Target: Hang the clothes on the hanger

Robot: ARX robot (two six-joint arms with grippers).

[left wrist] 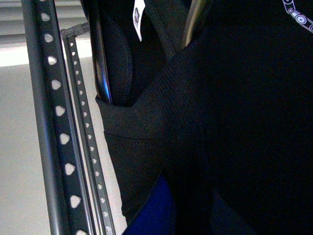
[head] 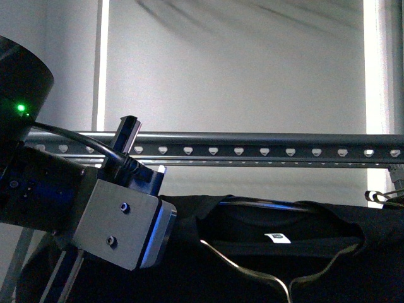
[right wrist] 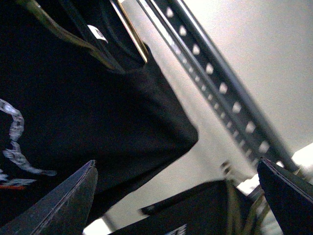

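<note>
The clothes (head: 252, 221), a black T-shirt with a white collar label (head: 278, 237), hang just below the hanger (head: 252, 144), a grey rail with heart-shaped holes that crosses the whole front view. A thin brassy wire hanger (head: 249, 268) sits inside the neck. In the left wrist view my left gripper (left wrist: 181, 205) is shut on a fold of the clothes (left wrist: 234, 122), and both fingers show at the bottom, one blue and one dark. My right gripper (right wrist: 176, 196) stands open, empty, below the shirt's sleeve (right wrist: 146, 127) and near the rail (right wrist: 220, 88).
My left arm's grey wrist block (head: 120, 221) fills the lower left of the front view, close under the rail. A second, thinner perforated bar (left wrist: 83, 132) runs along the rail. Another black garment (right wrist: 195, 210) and metal hooks (head: 385, 192) hang to the right.
</note>
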